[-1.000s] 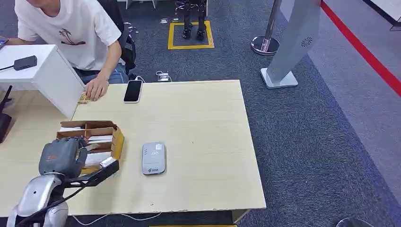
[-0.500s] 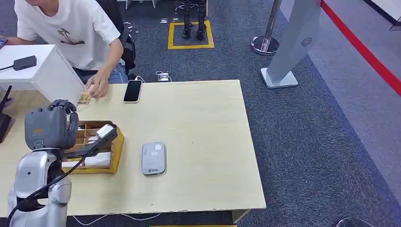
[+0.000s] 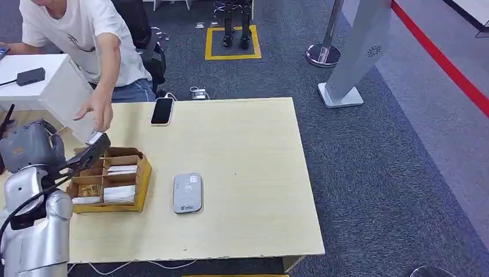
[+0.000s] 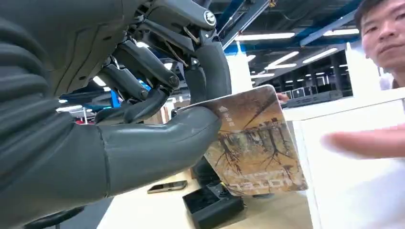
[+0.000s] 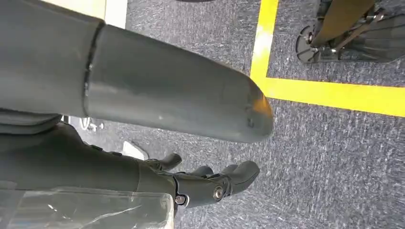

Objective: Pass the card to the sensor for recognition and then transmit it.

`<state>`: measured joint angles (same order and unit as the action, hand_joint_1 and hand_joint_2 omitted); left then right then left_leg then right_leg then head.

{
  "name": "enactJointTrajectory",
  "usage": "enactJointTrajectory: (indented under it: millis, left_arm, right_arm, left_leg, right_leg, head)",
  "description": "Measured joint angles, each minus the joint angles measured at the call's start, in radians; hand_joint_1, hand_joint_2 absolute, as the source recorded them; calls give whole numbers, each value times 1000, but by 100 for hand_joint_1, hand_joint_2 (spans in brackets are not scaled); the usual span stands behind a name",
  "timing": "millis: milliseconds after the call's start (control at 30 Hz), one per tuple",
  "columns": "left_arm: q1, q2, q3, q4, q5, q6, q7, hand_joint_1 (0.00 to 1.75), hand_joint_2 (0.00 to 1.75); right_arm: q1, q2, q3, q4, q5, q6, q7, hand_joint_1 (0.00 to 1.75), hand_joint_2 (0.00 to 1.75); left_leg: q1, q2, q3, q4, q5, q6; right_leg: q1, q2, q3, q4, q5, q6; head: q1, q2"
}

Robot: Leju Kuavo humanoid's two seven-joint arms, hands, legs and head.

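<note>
Brown printed card [image 4: 255, 143] remained pinched in left hand [image 3: 34, 147], raised off the box toward person's hand [image 3: 98, 112]; handover looked imminent.

Tree-printed card [image 4: 253, 143] pinched, lifted; grey sensor [image 3: 187, 193] flat.

left hand [image 4: 143, 119] pinching card [image 4: 255, 143], person's hand [image 4: 365, 143] near

1. Looks like an exhibition hall or demo floor: grey carpet [image 3: 369, 150], red barrier belt [image 3: 444, 63], yellow floor marking [image 3: 232, 56].
2. Stanchion base [image 3: 323, 55], standing white kiosk [image 3: 357, 52], high ceiling strip lights [image 4: 265, 36].
</note>
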<state>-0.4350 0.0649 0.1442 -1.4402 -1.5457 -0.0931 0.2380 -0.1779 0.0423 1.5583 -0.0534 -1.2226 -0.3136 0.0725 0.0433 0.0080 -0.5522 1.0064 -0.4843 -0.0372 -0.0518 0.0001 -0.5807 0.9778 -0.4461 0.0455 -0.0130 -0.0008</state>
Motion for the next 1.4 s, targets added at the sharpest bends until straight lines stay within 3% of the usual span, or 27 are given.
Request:
enactJointTrajectory:
  millis: [533,567,600,633,667,1367,1400]
  left_arm:
    - [-91,-21,7,131,0,-9,-13,175,175]
    - [-93,-22,7,134,0,-10,-13,140,175]
    - [-94,-24,7,137,0,-9,-13,0,175]
    - [-95,-26,7,137,0,-2,-13,0,175]
    - [-95,-28,7,137,0,2,-13,0,0]
    - [-92,-64,7,73,0,12,-32,0,0]
    - [-90,-65,7,68,0,14,-36,0,175]
  right_arm:
    - [6,0,0,-2,-32,1,-13,0,0]
    - [6,0,0,-2,-32,1,-13,0,0]
    - [6,0,0,-2,-34,1,-13,0,0]
    - [6,0,0,-2,-34,1,-14,0,0]
    - [6,0,0,-2,-36,1,-14,0,0]
    - [10,0,0,-2,-64,-2,-18,0,0]
    - [10,0,0,-2,-65,-2,-18,0,0]
  left_leg:
    - [0,2,0,0,0,0]
    - [0,2,0,0,0,0]
    - [0,3,0,0,0,0]
    - [0,3,0,0,0,0]
    - [0,3,0,0,0,0]
    - [0,3,0,0,0,0]
    - [0,3,0,0,0,0]
  right_leg:
    - [0,2,-1,0,0,0]
    - [0,2,-1,0,0,0]
    - [0,3,-1,0,0,0]
    - [0,3,-2,0,0,0]
    - [0,3,-2,0,0,0]
    - [0,2,-2,0,0,0]
    - [0,2,-2,0,0,0]
  head:
    - [0,0]
    - [0,0]
    - [0,0]
    - [0,0]
    - [0,0]
    - [0,0]
    - [0,0]
